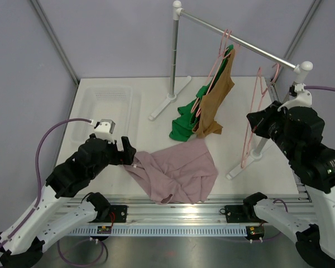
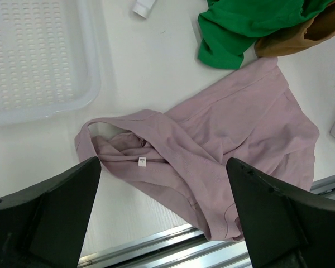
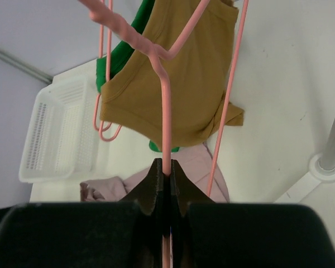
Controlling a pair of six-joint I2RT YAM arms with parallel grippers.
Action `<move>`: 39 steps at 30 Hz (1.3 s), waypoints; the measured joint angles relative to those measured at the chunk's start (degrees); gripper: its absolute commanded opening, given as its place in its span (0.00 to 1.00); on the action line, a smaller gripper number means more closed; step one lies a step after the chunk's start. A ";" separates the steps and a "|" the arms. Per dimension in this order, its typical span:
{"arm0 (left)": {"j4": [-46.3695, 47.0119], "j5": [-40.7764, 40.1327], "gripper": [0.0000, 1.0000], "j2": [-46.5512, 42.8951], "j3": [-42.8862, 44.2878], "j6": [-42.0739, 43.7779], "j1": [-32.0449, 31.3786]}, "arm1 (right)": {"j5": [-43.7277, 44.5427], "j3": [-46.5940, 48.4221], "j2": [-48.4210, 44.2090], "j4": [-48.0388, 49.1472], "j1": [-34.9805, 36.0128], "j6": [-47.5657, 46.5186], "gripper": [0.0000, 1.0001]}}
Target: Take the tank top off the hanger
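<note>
Pictured at the middle of the near edge of the surface (image 1: pixel 234 134): a pink tank top (image 1: pixel 181 173), crumpled and flat, clear of any hanger, so judged already off. Hovering over its strap end, the left pincer (image 1: pixel 128 152), spread wide and holding nothing. Clamped tight on the thin wire of a bare pink hanger (image 3: pixel 166 111) near the right edge, the right pincer (image 3: pixel 166 178), with the hook up by the rail (image 1: pixel 251 47); impossible to tell whether it rests on the bar.

Judged as the closing step: settling the empty hanger. Best done slowly, with the wire held plumb and without swinging it toward the brown tank top (image 1: pixel 215 100) hanging just beside it. Worth checking that the hook sits over the rail before letting go, since a loose hanger would likely drop onto the surface. No call, on this reading, for the left pincer to touch the pink fabric again.

Elsewhere: a green top (image 1: pixel 184 120) draped behind the brown one, its hem pooled on the surface. At the far-left corner, a shallow white plastic tray (image 1: pixel 109 103) with a dimpled floor. Along the near edge, an aluminium mounting bar (image 1: pixel 173 206). All around, plain lilac-grey walls (image 1: pixel 100 33) with slim metal struts.
</note>
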 measured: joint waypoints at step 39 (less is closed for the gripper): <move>2.56 2.03 0.99 3.87 -1.16 -3.52 -1.88 | 3.56 0.39 17.53 13.49 -11.19 5.31 1.00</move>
